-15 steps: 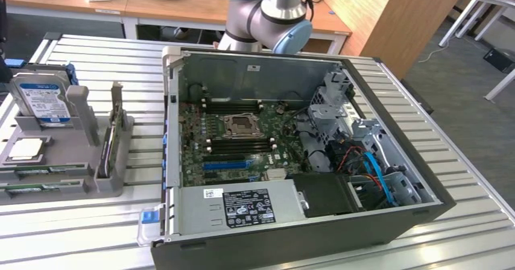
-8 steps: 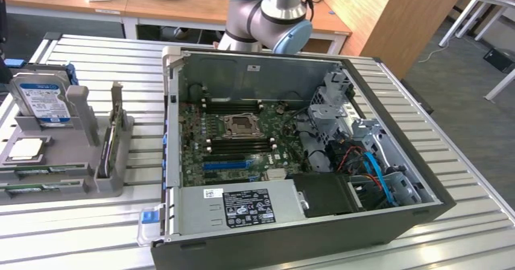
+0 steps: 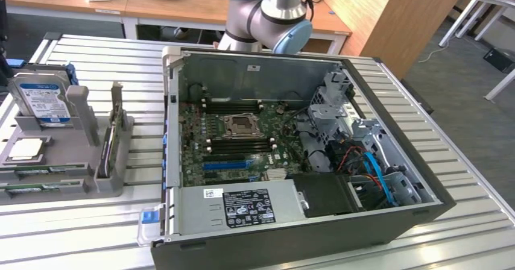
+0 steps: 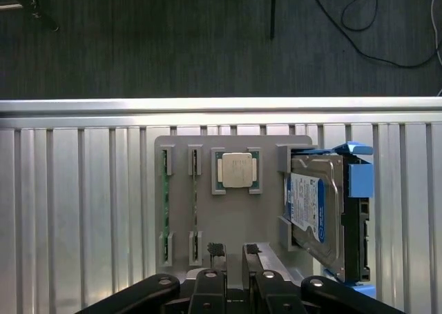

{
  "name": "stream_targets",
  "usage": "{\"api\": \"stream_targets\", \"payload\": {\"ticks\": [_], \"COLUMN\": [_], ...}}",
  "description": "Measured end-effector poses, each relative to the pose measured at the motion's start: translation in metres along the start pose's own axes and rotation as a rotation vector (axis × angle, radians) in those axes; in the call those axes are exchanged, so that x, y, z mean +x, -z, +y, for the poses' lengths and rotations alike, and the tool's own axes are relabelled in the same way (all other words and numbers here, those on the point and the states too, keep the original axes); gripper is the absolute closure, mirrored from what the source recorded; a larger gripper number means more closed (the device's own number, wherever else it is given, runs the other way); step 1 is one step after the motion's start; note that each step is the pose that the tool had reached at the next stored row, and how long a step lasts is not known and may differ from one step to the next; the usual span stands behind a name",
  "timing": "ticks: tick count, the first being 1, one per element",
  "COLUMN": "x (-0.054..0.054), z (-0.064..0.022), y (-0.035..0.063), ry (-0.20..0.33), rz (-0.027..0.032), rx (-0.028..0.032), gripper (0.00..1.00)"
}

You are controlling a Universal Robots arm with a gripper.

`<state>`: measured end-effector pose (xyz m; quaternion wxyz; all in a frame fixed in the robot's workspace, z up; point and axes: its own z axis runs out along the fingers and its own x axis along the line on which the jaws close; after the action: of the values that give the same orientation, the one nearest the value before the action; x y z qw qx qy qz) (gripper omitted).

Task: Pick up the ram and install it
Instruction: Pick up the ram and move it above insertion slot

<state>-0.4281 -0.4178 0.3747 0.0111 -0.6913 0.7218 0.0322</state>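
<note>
Two ram sticks [image 4: 166,203] [image 4: 195,203] stand on edge in the narrow slots of a grey parts holder [image 4: 228,217], thin green strips side by side. In the exterior view they lie at the holder's near left [image 3: 36,173]. My gripper [image 4: 235,248] hovers above the holder's edge, a little to one side of the sticks. Its fingers [image 4: 210,283] stand apart with nothing between them and touch nothing. The open computer case [image 3: 173,131] lies on the table with the motherboard [image 3: 233,143] exposed, and dark memory slots [image 3: 240,142] flank the CPU socket [image 3: 240,125].
The holder also carries a CPU chip [image 4: 236,170], a hard drive with a blue caddy [image 4: 314,214] and an upright green card with a metal bracket [image 3: 113,134]. The arm's elbow [image 3: 269,17] rises behind the case. A slatted metal table [image 3: 450,222] runs under everything, with dark floor [image 4: 207,38] beyond its edge.
</note>
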Motion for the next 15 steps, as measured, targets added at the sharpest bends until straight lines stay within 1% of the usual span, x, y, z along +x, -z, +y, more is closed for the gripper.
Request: {"api": "stream_targets", "payload": {"ticks": [9,15], "x": [0.001,0.001], "z": [-0.0004,-0.0004], "y": [-0.0125,-0.0127], "ry": [0.0,0.0], "rz": [0.0,0.0], "rx": [0.0009,0.001], "gripper": [0.76,0.76]}}
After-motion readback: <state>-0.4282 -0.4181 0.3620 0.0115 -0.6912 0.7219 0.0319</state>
